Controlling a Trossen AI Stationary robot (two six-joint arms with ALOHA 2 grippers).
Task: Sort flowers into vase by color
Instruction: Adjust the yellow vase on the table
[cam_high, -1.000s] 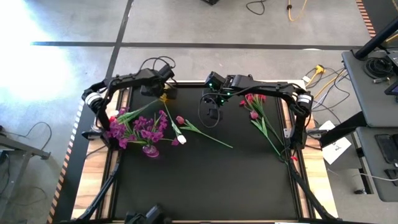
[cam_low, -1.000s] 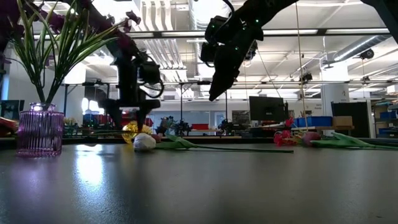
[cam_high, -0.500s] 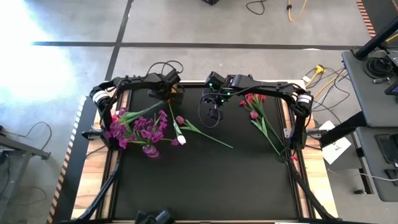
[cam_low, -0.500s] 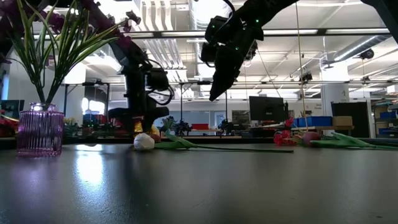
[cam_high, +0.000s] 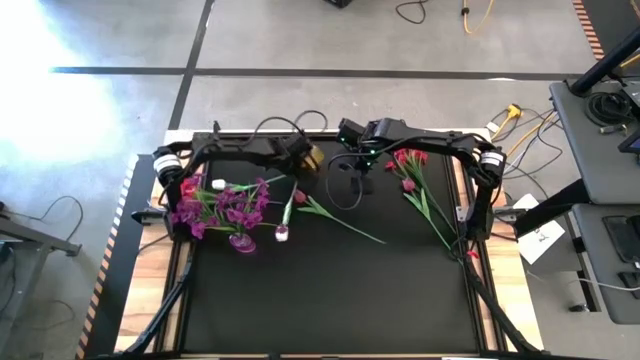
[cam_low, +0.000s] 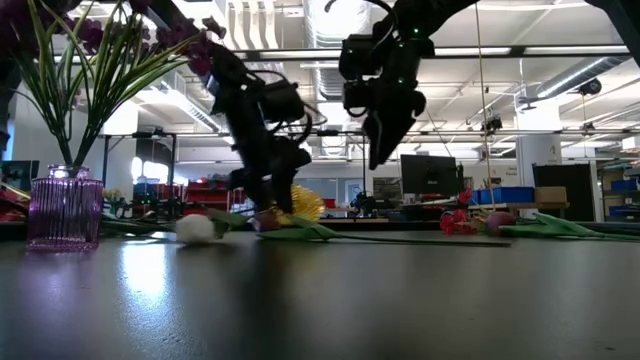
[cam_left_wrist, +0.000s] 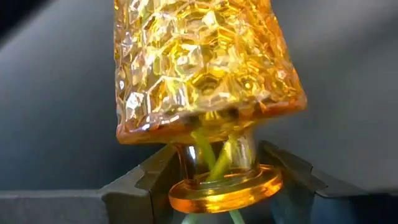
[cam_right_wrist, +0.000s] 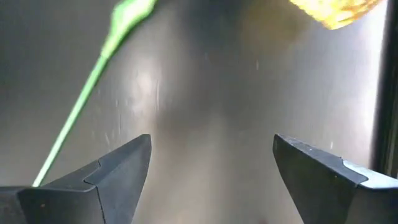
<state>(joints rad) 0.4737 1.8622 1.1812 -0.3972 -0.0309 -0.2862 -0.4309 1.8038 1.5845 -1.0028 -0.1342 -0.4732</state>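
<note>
The left gripper is clamped on the narrow neck of an amber vase, fingers closed just above its flared rim, at the far middle of the desk. The vase is held tipped in the air, with green stems showing inside the neck. It is faceted glass: stiff, slick and breakable, so the neck is the sound place to hold, with firm but modest pressure.

The right gripper hovers just right of it, fingers spread wide and holding nothing, above bare desk with one green stem nearby.

At the left a purple vase stands upright, holding purple flowers. A white tulip has its stem in the amber vase, and a pink bud lies loose in the middle on a long stem. Red-pink flowers lie at the far right.

The flowers look light and floppy. Their thin stems will bend and swing, so they are best pinched mid-stem, or a little nearer the head, to keep the bloom from drooping.
</note>
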